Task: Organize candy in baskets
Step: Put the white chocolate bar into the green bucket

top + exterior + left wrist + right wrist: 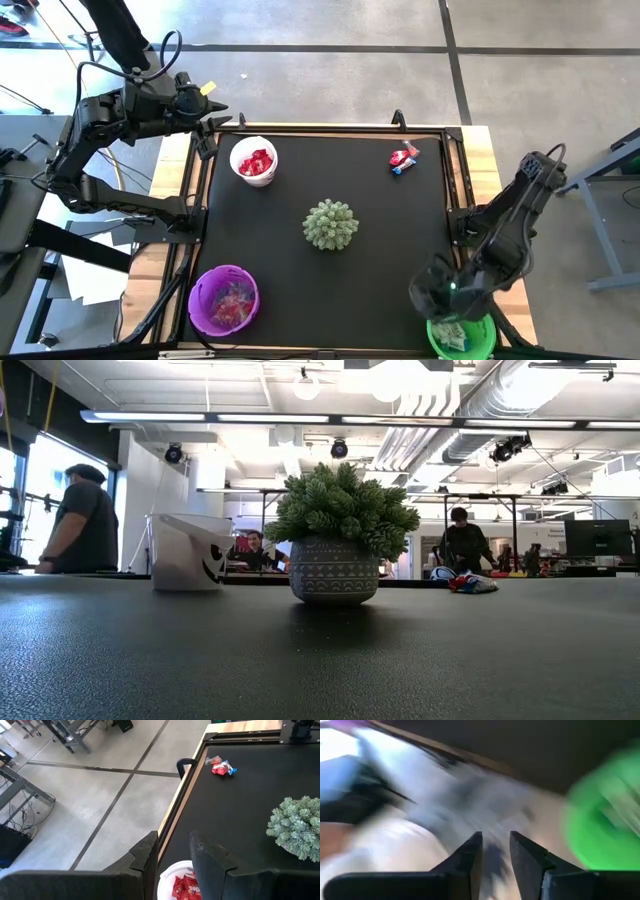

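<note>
Candy lies loose near the counter's far right corner, unsorted. My right gripper hangs by the green basket at the near right corner, fingers slightly parted, empty. My left gripper, likewise parted, waits over the white basket.

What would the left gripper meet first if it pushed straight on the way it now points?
Probably the white basket of red candy: in the left wrist view it sits right beyond the left gripper, just past its open jaws. Depth is unclear, so the jaws might pass over its rim onto the black table.
</note>
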